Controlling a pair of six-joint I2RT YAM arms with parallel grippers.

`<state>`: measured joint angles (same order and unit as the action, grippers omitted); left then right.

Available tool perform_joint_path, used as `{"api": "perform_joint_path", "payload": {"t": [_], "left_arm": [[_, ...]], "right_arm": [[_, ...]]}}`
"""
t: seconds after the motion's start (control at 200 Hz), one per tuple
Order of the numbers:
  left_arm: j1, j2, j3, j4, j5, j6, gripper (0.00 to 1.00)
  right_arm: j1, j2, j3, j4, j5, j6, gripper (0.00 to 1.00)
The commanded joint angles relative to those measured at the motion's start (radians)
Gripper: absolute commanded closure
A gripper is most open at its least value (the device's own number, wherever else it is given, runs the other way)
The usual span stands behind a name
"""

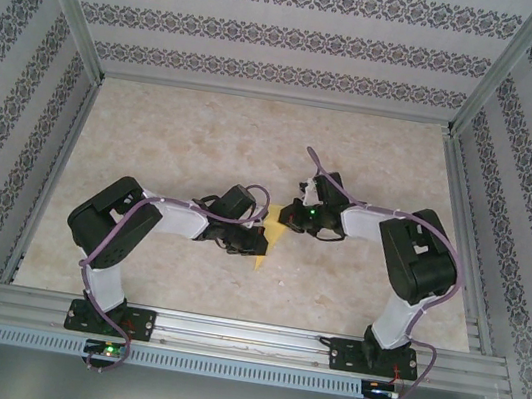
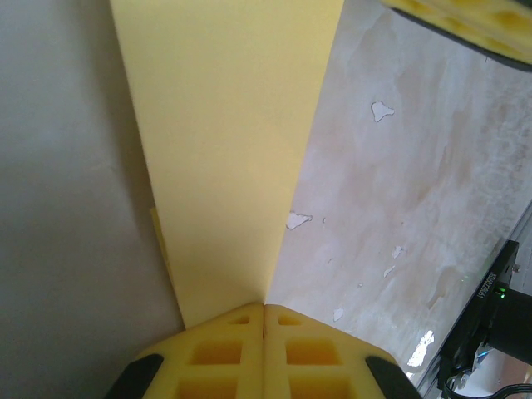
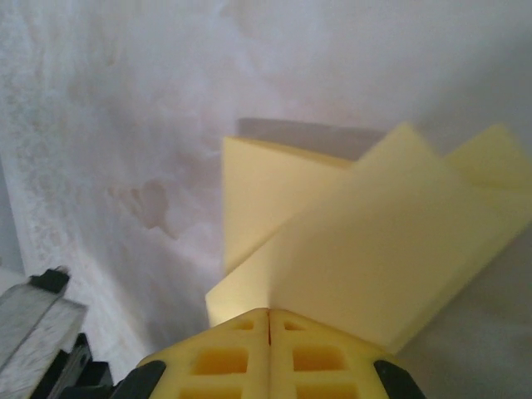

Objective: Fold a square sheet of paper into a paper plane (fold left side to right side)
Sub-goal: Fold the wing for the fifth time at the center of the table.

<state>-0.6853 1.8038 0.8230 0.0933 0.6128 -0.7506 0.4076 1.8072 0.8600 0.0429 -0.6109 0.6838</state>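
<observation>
The yellow sheet of paper [image 1: 271,244] sits at the table's middle, between the two grippers, folded into overlapping flaps. My left gripper [image 1: 263,231] reaches in from the left and is shut on it. In the left wrist view a long yellow strip of the paper [image 2: 224,150] rises straight out of the closed left gripper [image 2: 264,306]. My right gripper [image 1: 291,222] comes in from the right. In the right wrist view the layered paper [image 3: 382,249] spreads up and to the right from my closed right gripper [image 3: 268,312]. A right fingertip [image 2: 465,21] shows in the left wrist view's top right corner.
The marbled table [image 1: 183,146] is boxed in by patterned walls [image 1: 272,33] at the back and sides. An aluminium rail [image 1: 244,336] runs along the near edge and carries both arm bases. A black arm part with a green light [image 2: 490,324] stands at the table's edge.
</observation>
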Motion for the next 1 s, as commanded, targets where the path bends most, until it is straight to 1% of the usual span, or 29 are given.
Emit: {"api": "perform_joint_path", "payload": {"t": [0.0,0.3,0.69,0.994], "left_arm": [[0.004,0.018,-0.041,-0.097,-0.065,0.022,1.0],[0.004,0.017,-0.055,-0.082,-0.067,0.012,1.0],[0.004,0.012,-0.069,-0.07,-0.071,0.0,1.0],[0.004,0.009,-0.075,-0.059,-0.069,-0.003,1.0]], "right_arm": [[-0.025,0.023,0.016,0.009,0.001,-0.011,1.0],[-0.066,0.079,0.032,0.011,-0.024,-0.023,1.0],[-0.117,0.085,0.051,0.008,-0.047,-0.033,1.0],[-0.164,0.122,0.09,-0.003,-0.059,-0.049,1.0]]}}
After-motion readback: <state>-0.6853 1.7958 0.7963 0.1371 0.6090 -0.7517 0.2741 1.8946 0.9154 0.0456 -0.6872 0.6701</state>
